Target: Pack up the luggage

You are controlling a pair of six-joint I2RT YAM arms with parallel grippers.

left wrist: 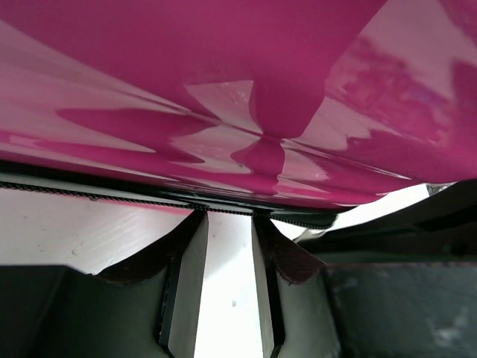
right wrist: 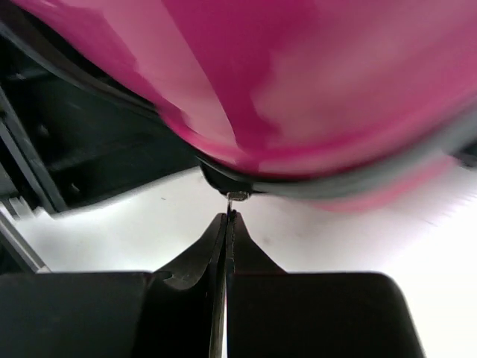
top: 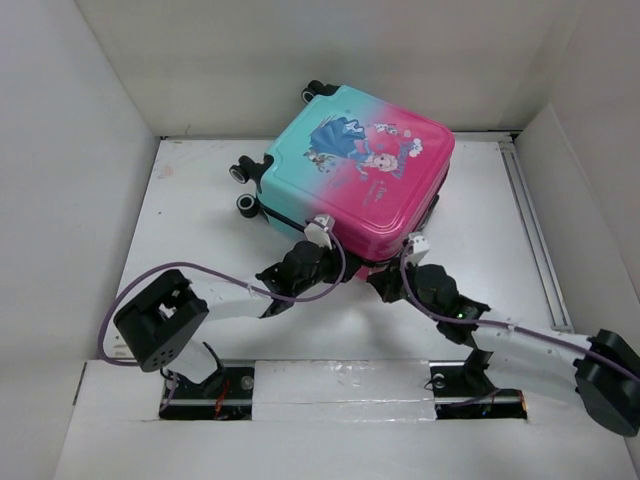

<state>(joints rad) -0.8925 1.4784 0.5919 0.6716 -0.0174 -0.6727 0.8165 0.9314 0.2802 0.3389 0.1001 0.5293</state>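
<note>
White counter [top: 200,200] boxed in by white walls [top: 60,150]. My left arm [top: 235,295] and right arm [top: 500,335] both reach from the bottom of the top view to the near pink edge of the luggage [top: 360,165]. My left pincer [left wrist: 227,216] stands released, with its tips at the black zip trim [left wrist: 112,192] and bare counter showing between its fingers. My right pincer [right wrist: 227,218] is clenched, with a small metal pull [right wrist: 237,196] at its tips. The luggage lies flat and closed at upper centre, wheels toward the upper left.
</note>
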